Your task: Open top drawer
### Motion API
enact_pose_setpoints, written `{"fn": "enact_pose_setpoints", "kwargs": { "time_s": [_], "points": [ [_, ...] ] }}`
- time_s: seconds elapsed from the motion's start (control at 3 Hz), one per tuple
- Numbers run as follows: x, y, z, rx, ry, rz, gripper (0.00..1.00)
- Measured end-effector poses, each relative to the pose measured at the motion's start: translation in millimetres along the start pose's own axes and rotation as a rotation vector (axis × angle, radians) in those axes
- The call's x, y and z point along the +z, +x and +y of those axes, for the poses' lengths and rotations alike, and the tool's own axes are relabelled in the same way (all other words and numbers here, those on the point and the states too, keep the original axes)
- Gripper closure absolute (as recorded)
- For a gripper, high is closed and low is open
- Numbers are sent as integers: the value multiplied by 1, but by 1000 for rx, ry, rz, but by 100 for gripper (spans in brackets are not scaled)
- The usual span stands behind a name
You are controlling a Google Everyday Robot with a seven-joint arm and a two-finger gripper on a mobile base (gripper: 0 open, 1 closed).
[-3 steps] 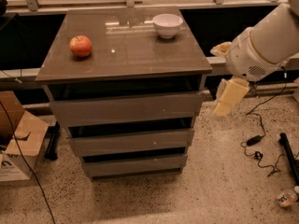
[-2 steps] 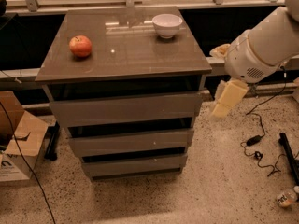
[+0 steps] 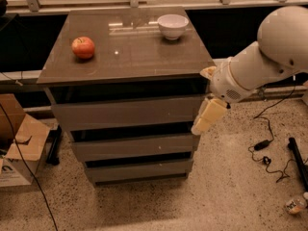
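Observation:
The top drawer [image 3: 127,112] is the uppermost and largest of three grey-brown flat fronts in a low cabinet, with a dark gap above it. Its front stands roughly flush with the cabinet body, and no interior shows. My gripper [image 3: 206,117], cream-coloured on a white arm [image 3: 269,57], hangs at the right end of the top drawer front, level with its lower edge. I cannot tell whether it touches the panel.
An apple [image 3: 83,47] and a white bowl [image 3: 173,26] sit on the cabinet top [image 3: 130,57]. Two shorter drawer fronts [image 3: 134,148] lie below. Cardboard boxes [image 3: 17,143] stand on the floor at left. Cables [image 3: 264,148] and a small bottle [image 3: 294,205] lie at right.
My gripper has moved left and slightly down, from beside the cabinet's right side to the right end of the top drawer front. The drawer has not moved.

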State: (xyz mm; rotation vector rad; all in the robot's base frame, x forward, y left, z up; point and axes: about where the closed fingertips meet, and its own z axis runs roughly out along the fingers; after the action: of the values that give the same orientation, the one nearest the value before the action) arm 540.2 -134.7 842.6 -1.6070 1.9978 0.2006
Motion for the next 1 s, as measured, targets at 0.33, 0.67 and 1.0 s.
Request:
{"fn": "enact_pose_setpoints", "kwargs": {
  "time_s": [0.33, 0.67, 1.0],
  "points": [
    [49, 11, -11, 48, 0, -42, 0],
    [92, 20, -26, 79, -7, -71, 0],
    [126, 32, -44, 97, -14, -72, 0]
  ]
}}
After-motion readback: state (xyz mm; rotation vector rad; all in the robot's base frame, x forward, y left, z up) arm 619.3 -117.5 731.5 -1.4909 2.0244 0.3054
